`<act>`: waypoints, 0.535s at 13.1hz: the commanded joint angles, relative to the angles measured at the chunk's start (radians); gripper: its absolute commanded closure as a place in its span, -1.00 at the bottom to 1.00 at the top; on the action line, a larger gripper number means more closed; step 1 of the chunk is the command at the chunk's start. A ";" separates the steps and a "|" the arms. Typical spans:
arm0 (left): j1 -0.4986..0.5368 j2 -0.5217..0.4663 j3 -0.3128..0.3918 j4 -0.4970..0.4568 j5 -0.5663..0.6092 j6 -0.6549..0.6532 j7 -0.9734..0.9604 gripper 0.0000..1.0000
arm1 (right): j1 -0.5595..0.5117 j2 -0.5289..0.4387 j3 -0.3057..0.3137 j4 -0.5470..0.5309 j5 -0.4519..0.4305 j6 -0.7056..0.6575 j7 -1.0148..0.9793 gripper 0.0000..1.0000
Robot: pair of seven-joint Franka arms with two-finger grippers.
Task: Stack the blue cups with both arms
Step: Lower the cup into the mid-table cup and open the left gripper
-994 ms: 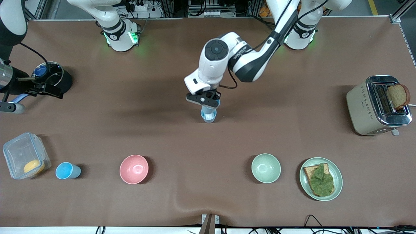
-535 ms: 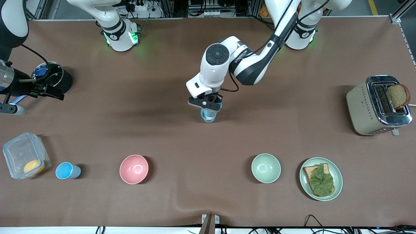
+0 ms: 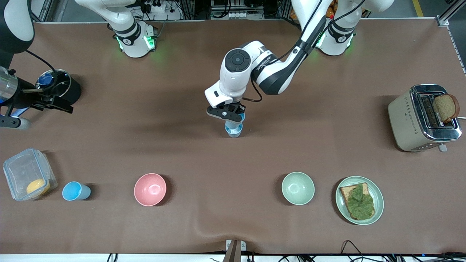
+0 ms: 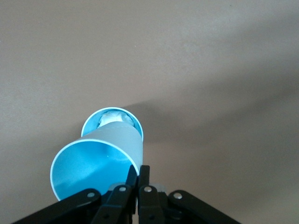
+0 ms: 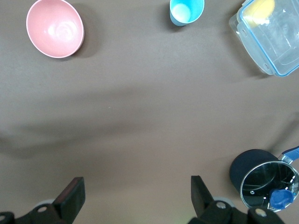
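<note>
My left gripper (image 3: 228,115) is shut on the rim of a blue cup (image 4: 93,168), held tilted over the middle of the table. Its base meets the mouth of a second blue cup with a whitish inside (image 4: 113,120) that stands on the table (image 3: 233,131). I cannot tell how deep it sits. A sky blue cup (image 3: 75,191) stands upright near the front camera, beside the clear container; it also shows in the right wrist view (image 5: 186,11). My right gripper (image 5: 135,193) is open and empty, high over the right arm's end of the table (image 3: 54,102).
A pink bowl (image 3: 150,189) and a pale green bowl (image 3: 297,188) stand near the front camera. A plate with toast and lettuce (image 3: 359,200), a toaster (image 3: 422,118), a clear container (image 3: 28,178) and a black pot (image 3: 63,87) are also on the table.
My left wrist has shifted slightly toward the right arm's end over the cups. The two middle cups stay in the same spot. The right arm has barely moved.
</note>
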 commanded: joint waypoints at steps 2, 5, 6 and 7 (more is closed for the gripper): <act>-0.003 0.019 0.007 0.021 -0.002 0.008 0.006 1.00 | -0.004 -0.002 0.003 -0.005 0.007 0.005 0.017 -1.00; 0.000 0.019 0.015 0.019 -0.002 0.014 0.007 0.80 | -0.005 0.000 0.003 -0.005 0.007 0.006 0.017 -1.00; 0.000 0.018 0.016 0.021 -0.005 0.014 0.006 0.68 | -0.005 0.003 0.003 -0.004 0.007 0.008 0.017 -1.00; -0.001 0.015 0.031 0.021 -0.006 0.014 0.006 0.58 | -0.009 0.003 0.003 -0.005 0.007 0.008 0.017 -1.00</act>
